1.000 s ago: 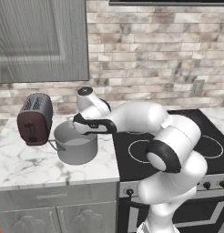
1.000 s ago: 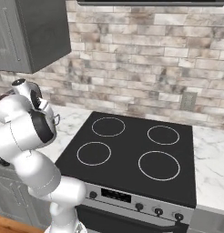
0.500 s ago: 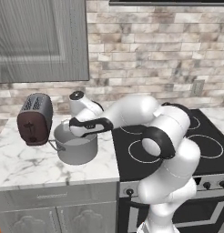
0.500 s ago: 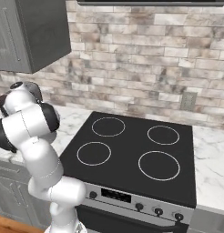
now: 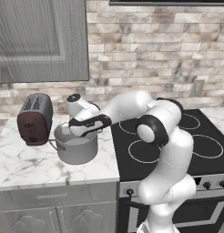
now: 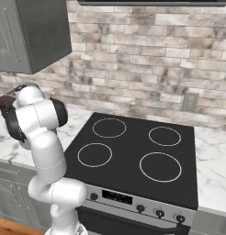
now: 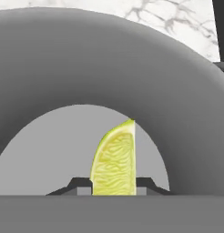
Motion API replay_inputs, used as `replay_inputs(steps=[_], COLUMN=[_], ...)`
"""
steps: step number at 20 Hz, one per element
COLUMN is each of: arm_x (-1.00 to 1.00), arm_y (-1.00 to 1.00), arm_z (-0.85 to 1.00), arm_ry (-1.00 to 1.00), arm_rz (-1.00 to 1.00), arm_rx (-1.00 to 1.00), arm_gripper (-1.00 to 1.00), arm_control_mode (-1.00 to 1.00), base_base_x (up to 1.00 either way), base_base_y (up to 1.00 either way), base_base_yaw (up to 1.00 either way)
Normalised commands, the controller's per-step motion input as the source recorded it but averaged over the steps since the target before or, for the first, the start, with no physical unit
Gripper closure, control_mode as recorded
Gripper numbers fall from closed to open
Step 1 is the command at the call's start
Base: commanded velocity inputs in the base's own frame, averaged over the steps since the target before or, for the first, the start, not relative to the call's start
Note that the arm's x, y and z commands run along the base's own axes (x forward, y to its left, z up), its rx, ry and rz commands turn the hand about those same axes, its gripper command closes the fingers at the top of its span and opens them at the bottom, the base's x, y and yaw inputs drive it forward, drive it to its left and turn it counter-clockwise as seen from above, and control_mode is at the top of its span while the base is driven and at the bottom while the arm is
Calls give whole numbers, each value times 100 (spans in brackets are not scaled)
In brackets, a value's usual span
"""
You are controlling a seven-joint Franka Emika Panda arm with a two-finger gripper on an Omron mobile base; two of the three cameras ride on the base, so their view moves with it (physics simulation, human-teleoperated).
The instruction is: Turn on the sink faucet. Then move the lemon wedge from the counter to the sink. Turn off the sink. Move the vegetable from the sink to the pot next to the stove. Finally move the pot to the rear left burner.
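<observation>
Gripper pinching the lemon wedge hangs over the pot beside the stove; dropping it in and moving the pot to the rear left burner remain.

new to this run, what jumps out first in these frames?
The white arm bent left over the silver pot on the marble counter, beside the dark red toaster. In the hand view, the gripper pinches a yellow-green lemon wedge just above the pot's inside.
</observation>
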Motion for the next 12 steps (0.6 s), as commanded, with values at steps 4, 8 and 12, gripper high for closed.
replay_inputs(steps=[4,8,12], arm_x=[6,11,0], arm_y=[3,1,0], arm_z=[-24,-20,-15], arm_ry=[10,5,2], arm_rz=[0,0,0], arm_rx=[-4,0,0], arm_gripper=[100,100,100], arm_control_mode=[-100,-100,-100], base_base_x=[0,0,0], base_base_y=[0,0,0], base_base_yaw=[0,0,0])
